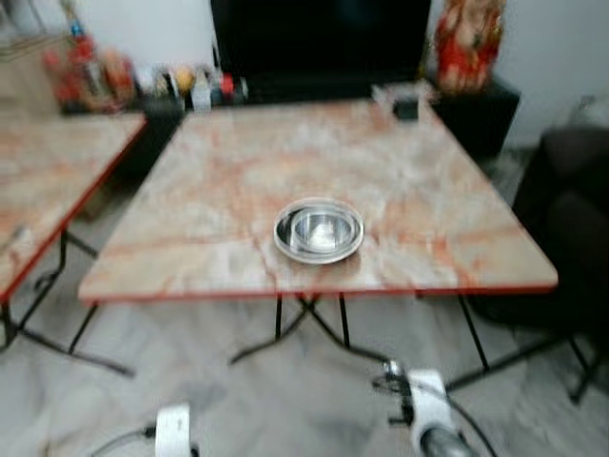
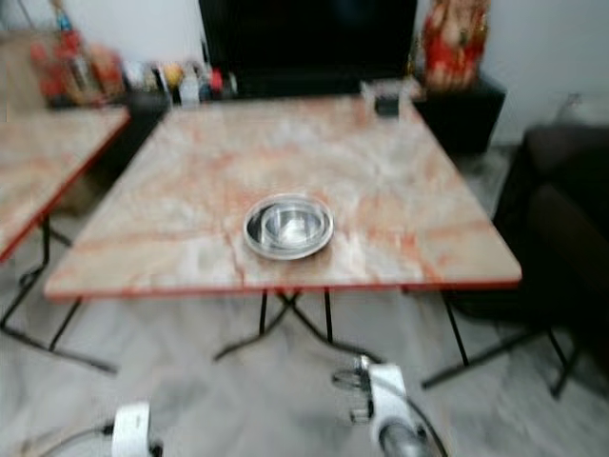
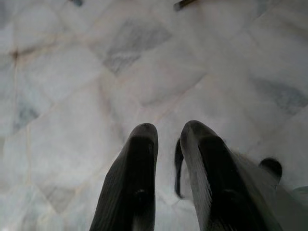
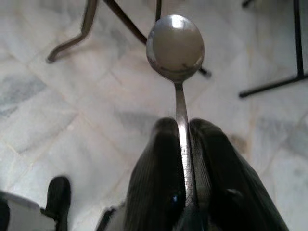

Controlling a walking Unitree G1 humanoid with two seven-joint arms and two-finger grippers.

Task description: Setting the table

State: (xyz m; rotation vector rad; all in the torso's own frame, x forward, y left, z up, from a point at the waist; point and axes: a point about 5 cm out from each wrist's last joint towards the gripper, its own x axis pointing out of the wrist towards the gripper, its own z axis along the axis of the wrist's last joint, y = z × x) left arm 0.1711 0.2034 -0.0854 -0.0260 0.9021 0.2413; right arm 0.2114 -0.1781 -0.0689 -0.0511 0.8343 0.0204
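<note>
Low over the pale marble floor (image 3: 72,120), the right tool (image 4: 185,132) is clenched on the handle of a shiny metal spoon (image 4: 175,45), bowl pointing outward. Beside it the left tool (image 3: 168,139) hangs with fingers slightly parted, grasping nothing. Ahead, a round steel plate with a steel bowl inside (image 1: 319,230) sits near the front edge of the orange-veined marble surface (image 1: 209,190).

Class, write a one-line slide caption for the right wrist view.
Right gripper clamps a steel spoon by its handle above the marble floor.
</note>
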